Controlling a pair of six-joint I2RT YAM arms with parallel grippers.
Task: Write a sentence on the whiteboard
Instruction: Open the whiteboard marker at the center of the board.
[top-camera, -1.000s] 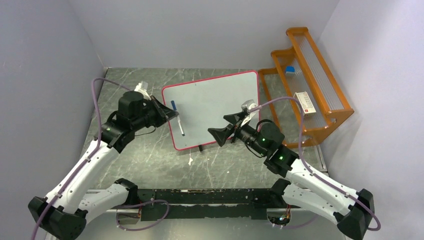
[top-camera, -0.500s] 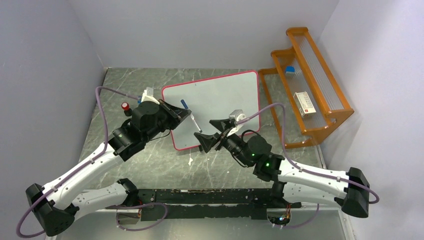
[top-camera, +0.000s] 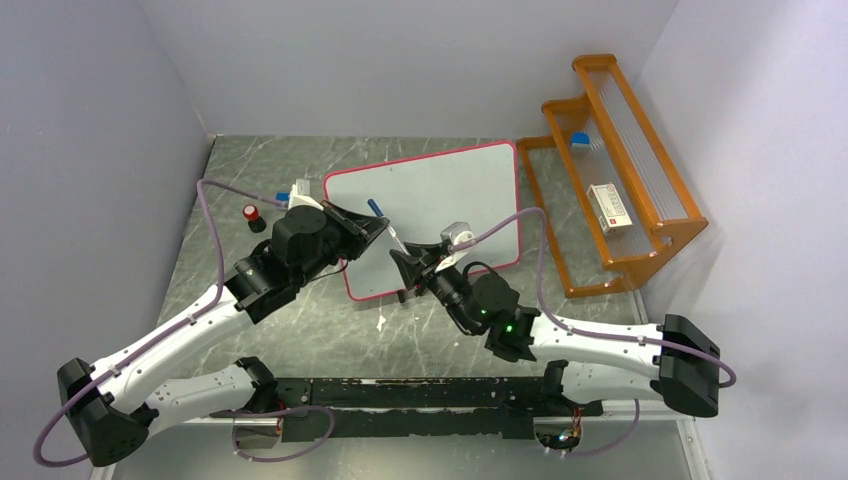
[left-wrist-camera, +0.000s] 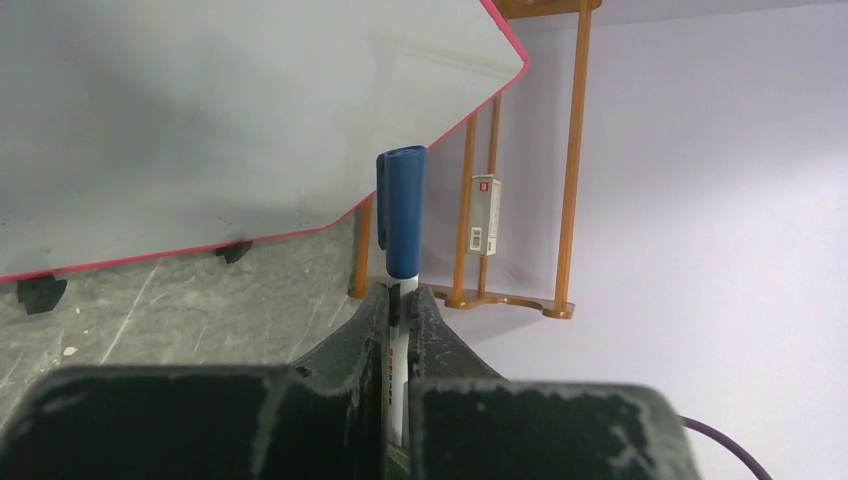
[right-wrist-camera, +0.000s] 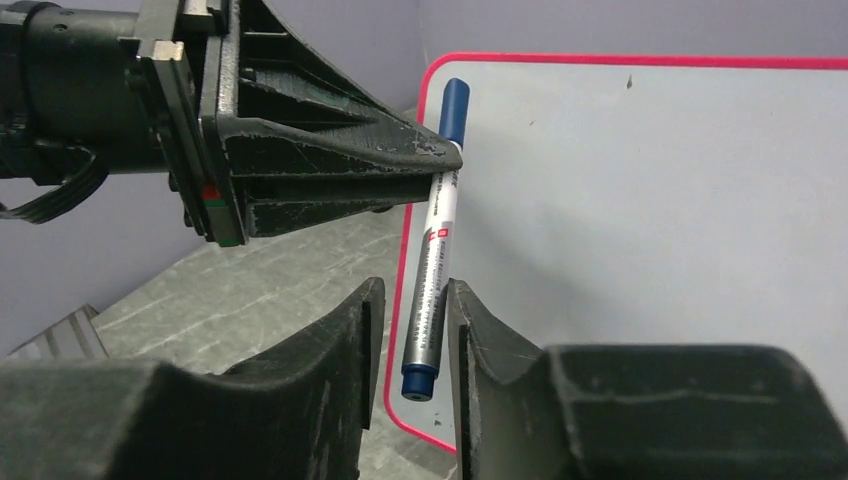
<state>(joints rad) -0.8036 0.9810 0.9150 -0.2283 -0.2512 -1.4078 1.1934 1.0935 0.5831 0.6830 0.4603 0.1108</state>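
Note:
The whiteboard (top-camera: 450, 195) with its pink-red frame lies on the table, its surface (right-wrist-camera: 650, 180) blank; no sentence is in view. My left gripper (top-camera: 377, 226) is shut on a white marker (right-wrist-camera: 432, 290) just below its blue cap (left-wrist-camera: 401, 210), holding it over the board's left part. My right gripper (top-camera: 405, 258) faces it from the right. Its jaws (right-wrist-camera: 415, 287) stand narrowly open around the marker's blue tail end. A gap shows on the left side, and the right finger is at or touching the barrel.
An orange rack (top-camera: 620, 200) stands to the right of the board, holding a white box (top-camera: 610, 207) and a small blue item (top-camera: 580, 140). A small red-topped object (top-camera: 251, 213) sits left of the board. Grey walls close in on three sides.
Both arms have swung toward each other. The left one carried the marker to the right, and the right gripper's jaws came from wide open to a narrow gap around the marker's tail.

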